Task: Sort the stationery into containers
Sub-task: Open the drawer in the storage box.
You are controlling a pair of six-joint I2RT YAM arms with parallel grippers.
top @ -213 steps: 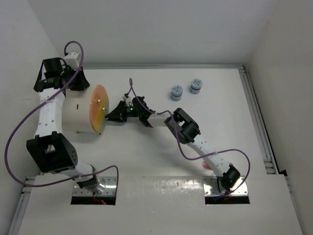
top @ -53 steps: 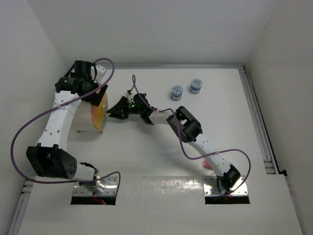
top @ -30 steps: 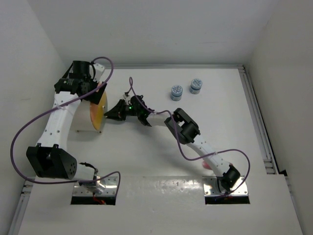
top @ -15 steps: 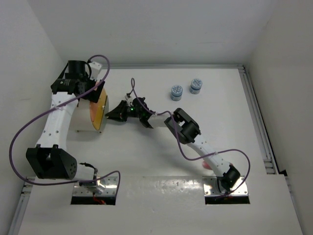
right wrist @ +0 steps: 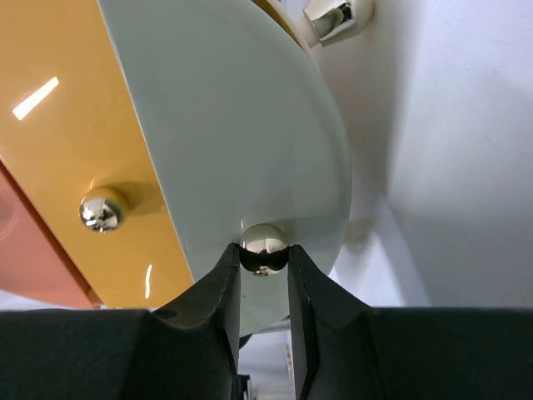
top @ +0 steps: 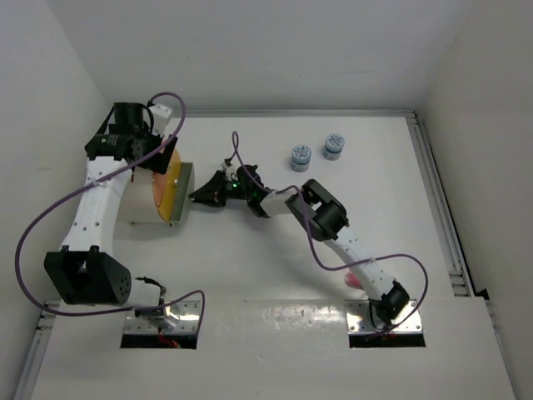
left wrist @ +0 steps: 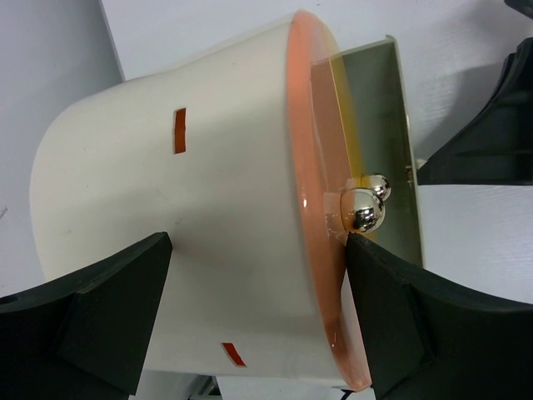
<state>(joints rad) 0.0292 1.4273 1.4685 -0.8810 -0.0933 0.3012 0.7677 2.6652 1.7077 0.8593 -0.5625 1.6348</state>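
The cream drum lies on its side at the table's left, its orange face turned right. My left gripper spans the drum from above, one finger on the cream wall, the other on the orange rim. My right gripper is shut on a shiny knob of a pale green drawer front. That drawer juts out of the face. Two blue-and-white round pieces stand at the back. A pink item shows partly under the right arm.
Other shiny knobs stick out of the orange face. White walls close the table on the left, back and right. A rail runs along the right edge.
The right gripper has drawn back to the right with the knob, and the drawer has slid out of the orange face. The left gripper stays on the drum.
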